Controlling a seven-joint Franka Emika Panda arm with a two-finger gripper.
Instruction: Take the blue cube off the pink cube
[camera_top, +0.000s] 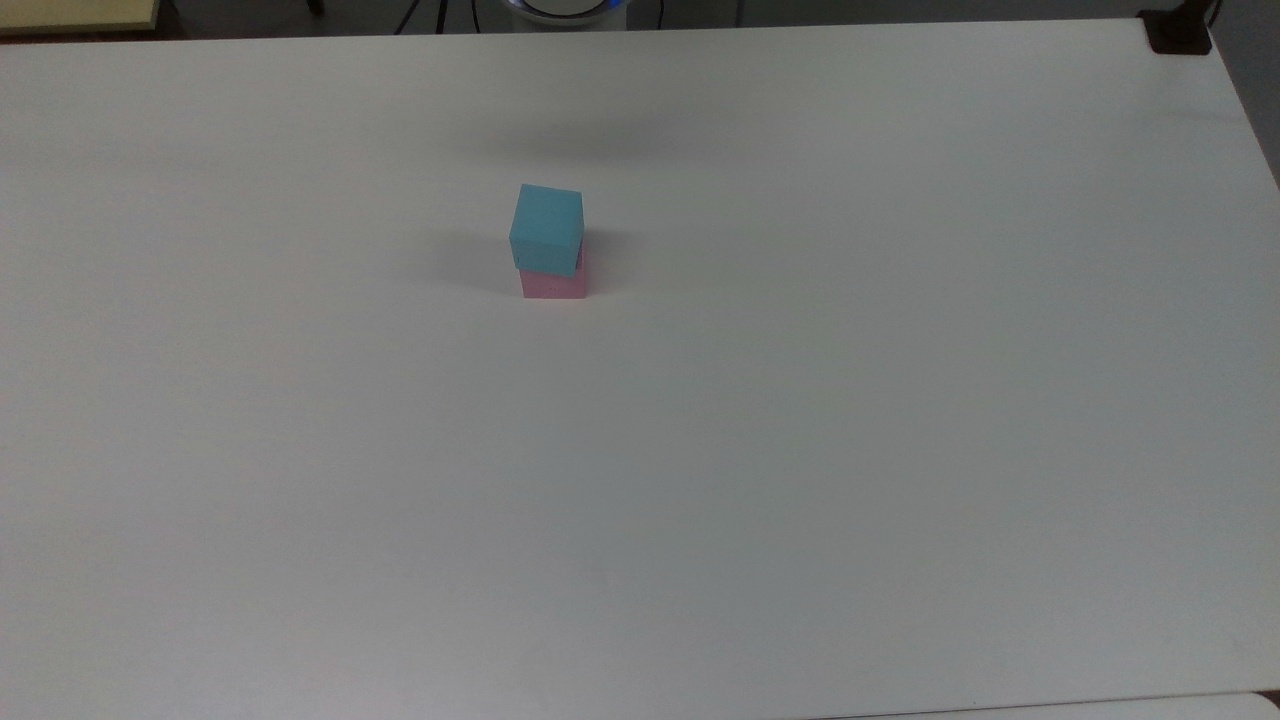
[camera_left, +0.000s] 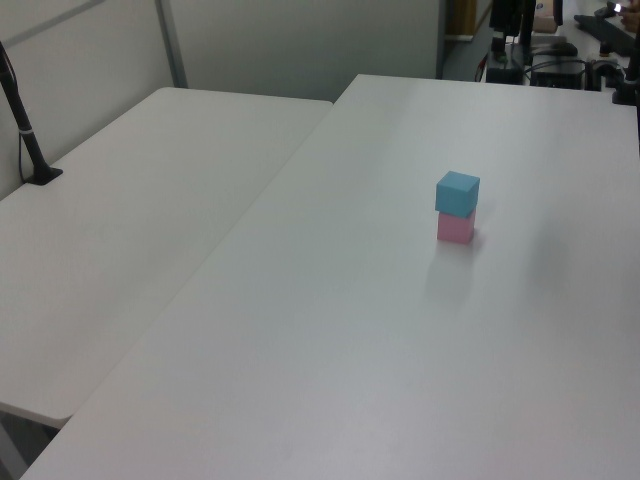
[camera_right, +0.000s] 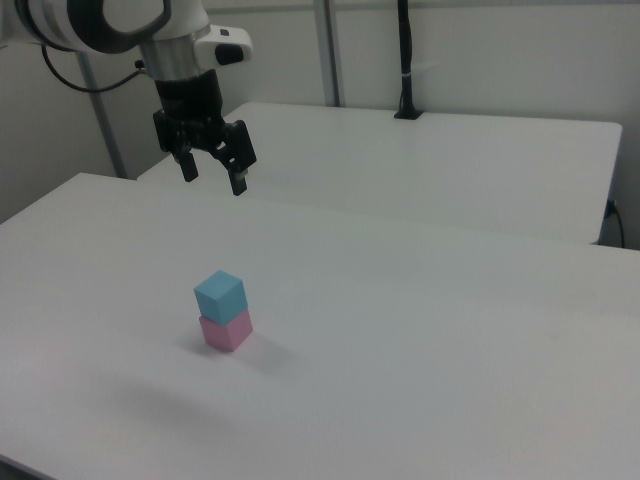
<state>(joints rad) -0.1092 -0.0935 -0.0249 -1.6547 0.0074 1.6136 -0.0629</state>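
- On the white surface (camera_right: 420, 300), left to right in the right view: gripper (camera_right: 212, 175) at upper left, hanging high above, fingers spread apart, holding nothing.
- Lower and slightly to the right view's right: blue cube (camera_right: 220, 295) sits on the pink cube (camera_right: 227, 330), both touching, stack upright.
- Blue cube is turned a little against the pink one; in the top view its corner overhangs to the top view's left. Probably just a loose stacking.
- Judgement: gripper is well apart from the stack, so the grasp is not yet begun; spread fingers suit a descent over the blue cube's side faces.
- Further right: black post (camera_right: 405, 60) on the neighbouring table.
- Writing: none readable; cube faces plain.
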